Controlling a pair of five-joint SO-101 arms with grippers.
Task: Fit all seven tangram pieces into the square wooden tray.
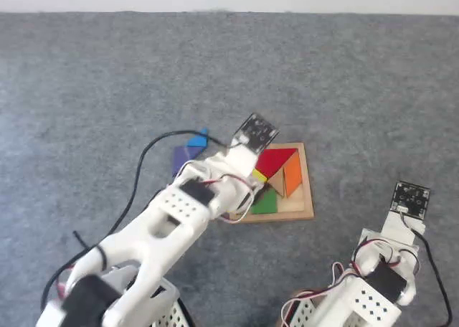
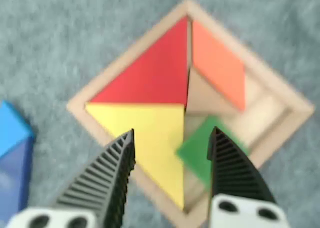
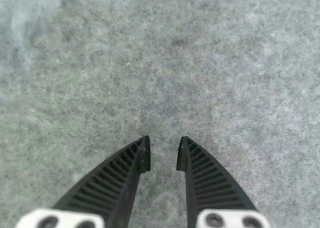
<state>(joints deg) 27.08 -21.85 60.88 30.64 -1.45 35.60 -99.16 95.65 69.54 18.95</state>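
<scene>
The left gripper (image 2: pixel 173 132) hangs part open, empty, above the tray (image 2: pixel 75 106). The green piece (image 2: pixel 200 153) seems tilted; press it flat first, gently, from straight above.

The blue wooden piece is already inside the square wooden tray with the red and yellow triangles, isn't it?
No. The blue wooden piece lies outside the square wooden tray, on the grey carpet beside it, as the left wrist view shows. The red wooden triangle and the yellow wooden triangle are inside the tray.
</scene>
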